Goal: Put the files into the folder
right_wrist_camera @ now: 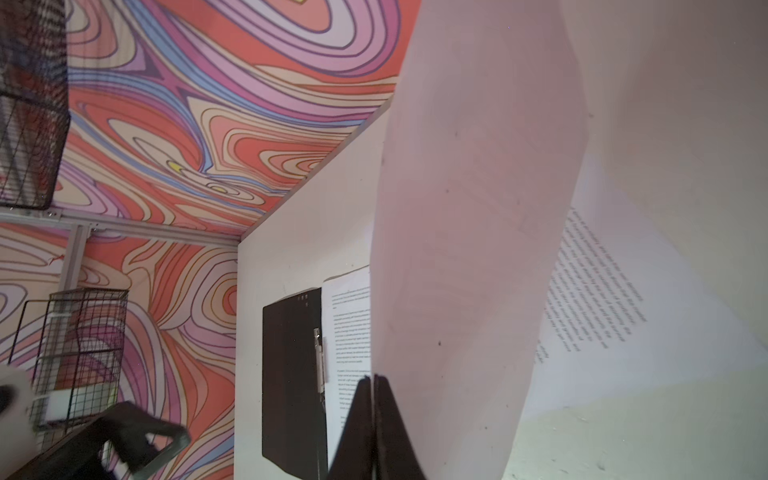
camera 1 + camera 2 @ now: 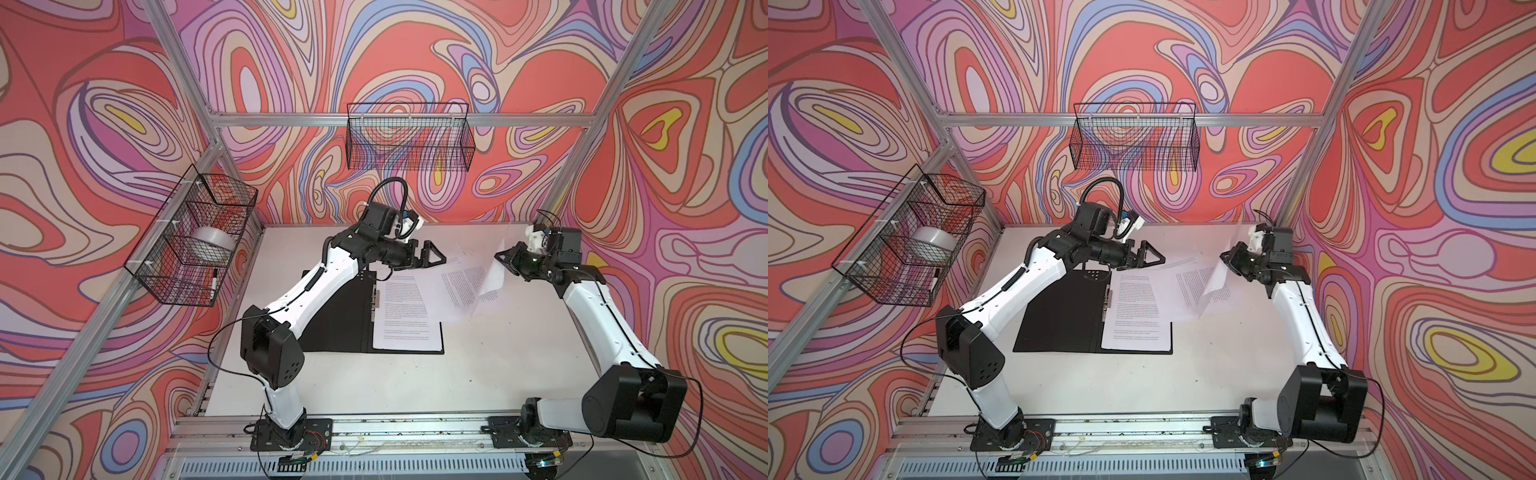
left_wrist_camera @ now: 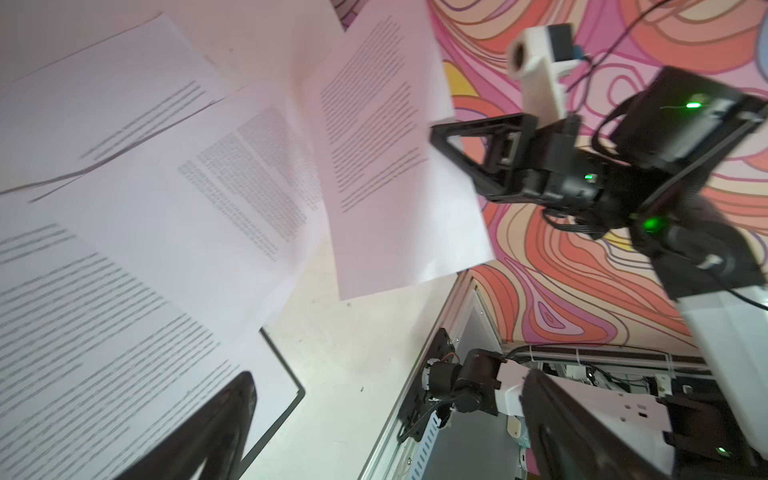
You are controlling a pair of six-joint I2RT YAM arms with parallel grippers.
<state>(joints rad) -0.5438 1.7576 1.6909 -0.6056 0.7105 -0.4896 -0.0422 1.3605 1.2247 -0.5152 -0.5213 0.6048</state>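
Observation:
The folder (image 2: 332, 328) (image 2: 1059, 316) (image 1: 291, 374) lies open mid-table, black insides up. One printed file (image 2: 405, 316) (image 2: 1136, 316) rests on its right face. Another file (image 2: 453, 291) (image 2: 1183, 291) lies flat, overlapping it on the right, and a further one (image 3: 104, 95) lies behind. My right gripper (image 2: 498, 255) (image 2: 1223, 255) (image 1: 374, 378) is shut on the edge of a lifted file (image 2: 494, 274) (image 2: 1219, 278) (image 3: 386, 166) (image 1: 478, 249), which hangs tilted above the table. My left gripper (image 2: 436, 257) (image 2: 1158, 259) (image 3: 388, 376) hovers open and empty over the folder's far edge.
A wire basket (image 2: 195, 237) on the left wall holds a white tape roll (image 2: 212, 245) and a marker (image 2: 214, 284). Another wire basket (image 2: 409, 137) hangs on the back rail. Aluminium frame posts border the table, and both arm bases sit on the front rail (image 2: 415, 428).

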